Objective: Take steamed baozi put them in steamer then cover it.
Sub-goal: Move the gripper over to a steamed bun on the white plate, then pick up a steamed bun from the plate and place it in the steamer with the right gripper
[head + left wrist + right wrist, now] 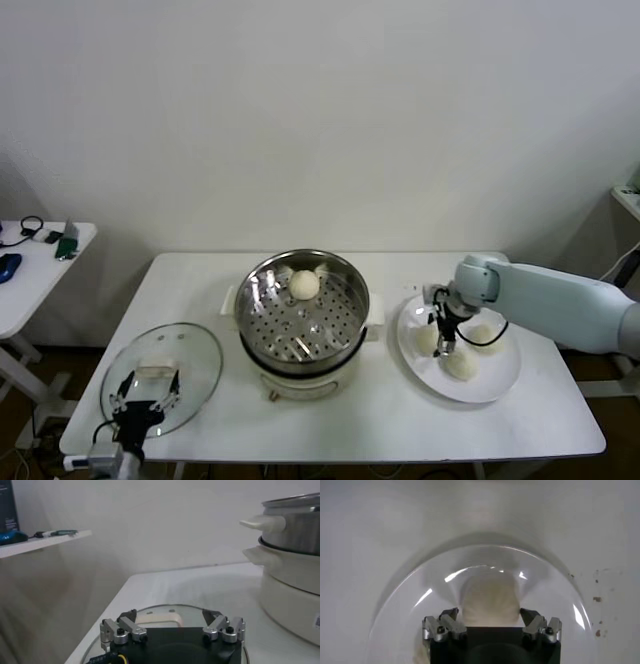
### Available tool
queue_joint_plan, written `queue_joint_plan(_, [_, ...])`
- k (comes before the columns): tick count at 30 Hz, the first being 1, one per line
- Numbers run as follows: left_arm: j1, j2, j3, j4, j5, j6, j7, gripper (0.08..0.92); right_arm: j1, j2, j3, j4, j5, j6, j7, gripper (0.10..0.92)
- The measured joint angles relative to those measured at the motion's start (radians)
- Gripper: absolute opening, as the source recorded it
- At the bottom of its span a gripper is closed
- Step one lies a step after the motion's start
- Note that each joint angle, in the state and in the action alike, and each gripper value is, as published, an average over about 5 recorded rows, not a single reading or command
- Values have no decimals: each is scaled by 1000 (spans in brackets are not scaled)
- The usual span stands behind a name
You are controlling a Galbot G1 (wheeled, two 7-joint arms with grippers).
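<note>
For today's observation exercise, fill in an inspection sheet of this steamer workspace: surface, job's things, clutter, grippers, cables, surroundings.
Surface: white table.
Job's things: steamer holds one bun; three buns on the plate; lid lies flat on the table, to the steamer's left.
Clutter: nothing seen.
Grippers: right gripper open over a plate bun; left gripper open above the lid.
Cables: black cable at right wrist.
Surroundings: side table with small items, white wall.

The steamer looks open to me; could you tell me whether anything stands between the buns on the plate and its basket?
Nothing visible does. The steamer is uncovered, holding one baozi; the cover lies on the table at its left, under the left gripper. The right gripper is over the plate.
</note>
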Motion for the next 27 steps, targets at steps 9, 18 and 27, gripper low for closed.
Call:
queue_joint_plan(9, [-1,-1,2,3,2,0,0,823,-6,12,11,-18,-9,21,-20,729])
queue_joint_plan(18, [-2,-2,-3,3,2,0,0,823,71,-10,-32,3,13,55,-67,687])
queue_joint_plan(27, [-12,-3,-1,2,4,7,2,823,319,-14,-151,75,124,76,-139,687])
